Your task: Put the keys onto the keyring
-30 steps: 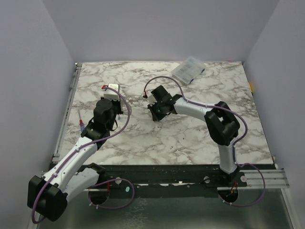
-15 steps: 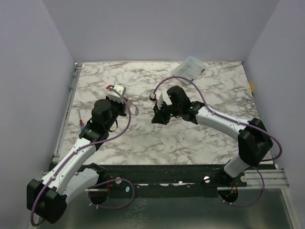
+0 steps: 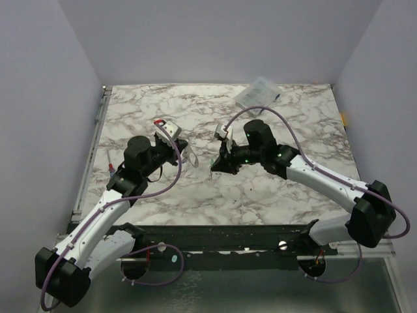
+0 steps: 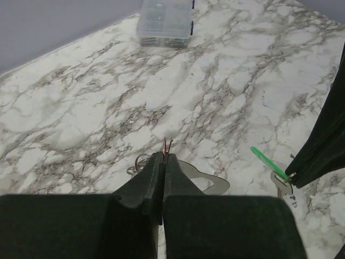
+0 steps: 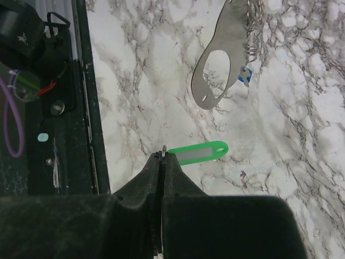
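From above, the left gripper point(image 3: 182, 150) is clenched on the pale keyring point(image 3: 189, 154). The right gripper point(image 3: 215, 167) sits near it over the desk point(image 3: 273, 195).

The left wrist view shows tight-pressed fingers pinching the keyring's thin wire, with the green key point(image 4: 272, 171) dangling at right.

In the right wrist view, that gripper grasps the green key's small ring. The blue key point(image 5: 245, 75) touches the keyring beyond.

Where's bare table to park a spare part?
Centre is crowded: left claw grips the keyring, right claw the green key. Bare: the table's back-left corner, left of the box, and the near strip in front of both claws.
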### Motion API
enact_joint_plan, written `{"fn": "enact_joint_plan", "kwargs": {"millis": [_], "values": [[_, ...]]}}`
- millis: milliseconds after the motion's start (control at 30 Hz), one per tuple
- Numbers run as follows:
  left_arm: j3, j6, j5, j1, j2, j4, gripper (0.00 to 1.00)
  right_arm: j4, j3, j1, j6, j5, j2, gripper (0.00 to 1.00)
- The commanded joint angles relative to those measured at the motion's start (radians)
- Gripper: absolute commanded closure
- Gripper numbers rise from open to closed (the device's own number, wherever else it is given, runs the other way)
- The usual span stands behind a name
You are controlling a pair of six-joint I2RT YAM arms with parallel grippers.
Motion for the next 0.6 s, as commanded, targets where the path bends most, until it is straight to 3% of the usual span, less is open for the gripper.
{"fn": "enact_joint_plan", "kwargs": {"millis": [0,233,567], "values": [[0.023,-0.01,0.138,-0.022,0.004,0.054,1.0,-0.008,-0.041,0.006,0.076,0.103,-0.107,0.99],[0.016,-0.03,0.162,-0.07,0.034,0.077,1.0,0.001,-0.138,0.007,0.146,0.327,-0.174,0.99],[-0.005,-0.002,0.215,-0.155,0.048,0.079,1.0,0.024,-0.152,0.007,0.175,0.394,-0.251,0.99]]}}
